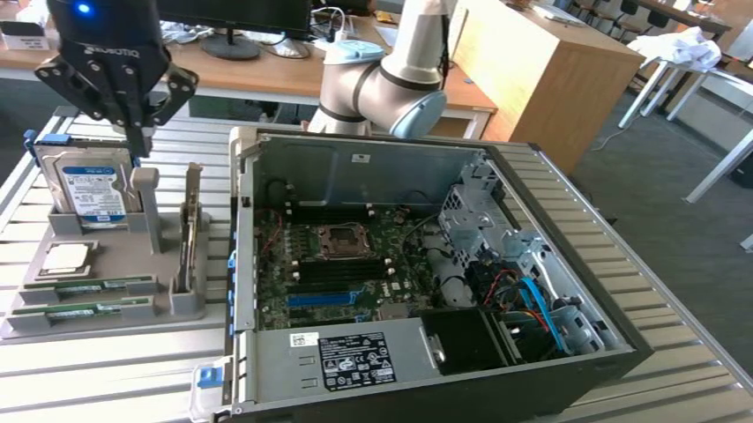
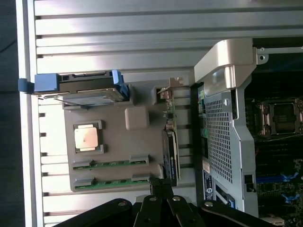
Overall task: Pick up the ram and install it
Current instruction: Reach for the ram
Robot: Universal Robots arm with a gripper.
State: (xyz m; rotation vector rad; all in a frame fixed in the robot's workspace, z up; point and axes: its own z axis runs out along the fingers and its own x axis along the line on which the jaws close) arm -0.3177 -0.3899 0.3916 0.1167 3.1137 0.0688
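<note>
In an office, we are watching the black gripper, fingers together, hovering over a matte grey tray on a ribbed metal desk.

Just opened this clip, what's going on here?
A robot arm's gripper, shut and holding nothing, hangs over a gray holder beside an open computer case. It is to the right of the upright hard drive. Two green ram sticks, one beside the other, lie flat in the holder, untouched, so nothing is picked up or installed yet.
</note>
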